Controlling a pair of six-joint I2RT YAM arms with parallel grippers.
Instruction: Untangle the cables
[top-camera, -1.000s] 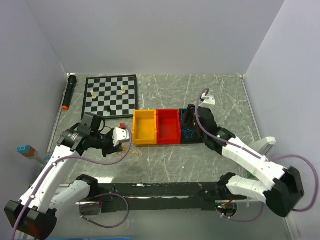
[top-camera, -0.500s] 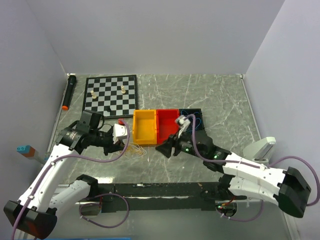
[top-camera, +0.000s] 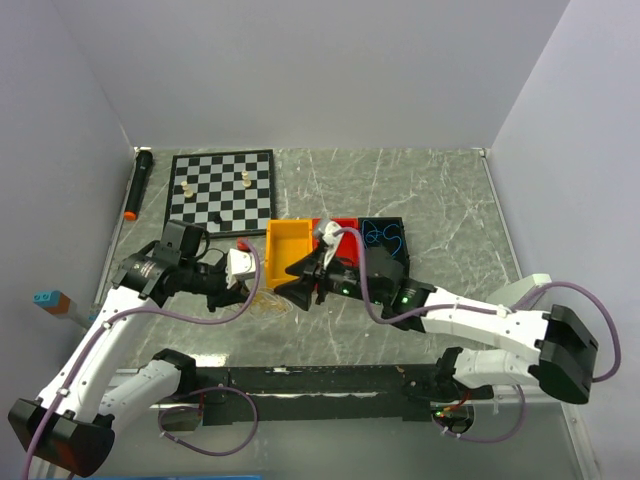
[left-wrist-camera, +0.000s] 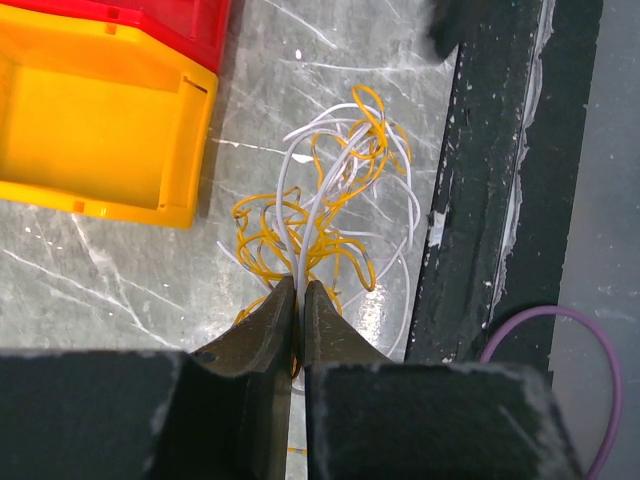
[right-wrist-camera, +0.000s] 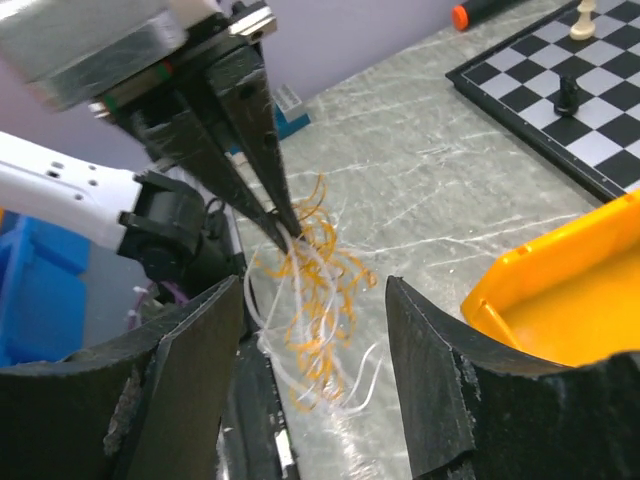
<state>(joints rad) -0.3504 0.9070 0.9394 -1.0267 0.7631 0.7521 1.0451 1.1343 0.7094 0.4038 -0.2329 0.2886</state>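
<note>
Tangle of yellow and white cables (left-wrist-camera: 300, 240) hangs from the left gripper just in front of the yellow bin (left-wrist-camera: 90, 130). Left gripper (left-wrist-camera: 298, 300) is pinched tight on a white strand coming up out of the tangle. Right gripper (right-wrist-camera: 315, 290) is spread wide, aimed at the tangle and holding nothing.

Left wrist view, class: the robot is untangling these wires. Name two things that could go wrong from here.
1. The left gripper is shut on the white wire, which runs through loops of the yellow wire; pulling could tighten the tangle or drag the whole bundle.
2. The open right gripper is close to the left one; closing might catch both wires or bump it.
</note>
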